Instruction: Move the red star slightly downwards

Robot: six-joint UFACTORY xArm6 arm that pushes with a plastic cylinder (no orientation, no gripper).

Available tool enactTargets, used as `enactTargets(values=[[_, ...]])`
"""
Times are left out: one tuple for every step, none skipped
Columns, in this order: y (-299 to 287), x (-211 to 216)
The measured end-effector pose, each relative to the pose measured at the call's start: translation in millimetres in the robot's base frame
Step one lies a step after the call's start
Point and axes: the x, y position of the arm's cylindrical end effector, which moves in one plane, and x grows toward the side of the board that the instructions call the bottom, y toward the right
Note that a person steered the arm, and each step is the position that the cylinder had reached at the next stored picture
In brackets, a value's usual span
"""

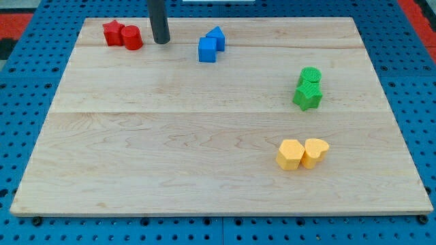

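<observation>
The red star (112, 32) lies at the board's top left corner. A red cylinder (132, 37) touches its right side. My tip (161, 42) rests on the board just right of the red cylinder, a small gap away, and further right of the star. The rod rises out of the view's top.
A blue cube (207, 49) and a blue triangular block (216, 37) sit together right of my tip. A green cylinder (310, 75) and green star (308, 96) stand at the right. A yellow hexagon (291, 154) and yellow heart (315, 151) lie at lower right. The wooden board (170, 136) lies on blue pegboard.
</observation>
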Motion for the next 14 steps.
enactTargets(values=[[0.0, 0.0], [-1.7, 0.0], [-1.7, -8.4], [-2.3, -32.8], [-54.0, -50.6], [-81.3, -47.2], [-90.4, -36.9], [-99.8, -20.0], [-113.9, -0.4], [-140.0, -22.1], [-132.4, -8.9], [-128.3, 16.8], [-128.3, 49.2], [-127.8, 79.2]])
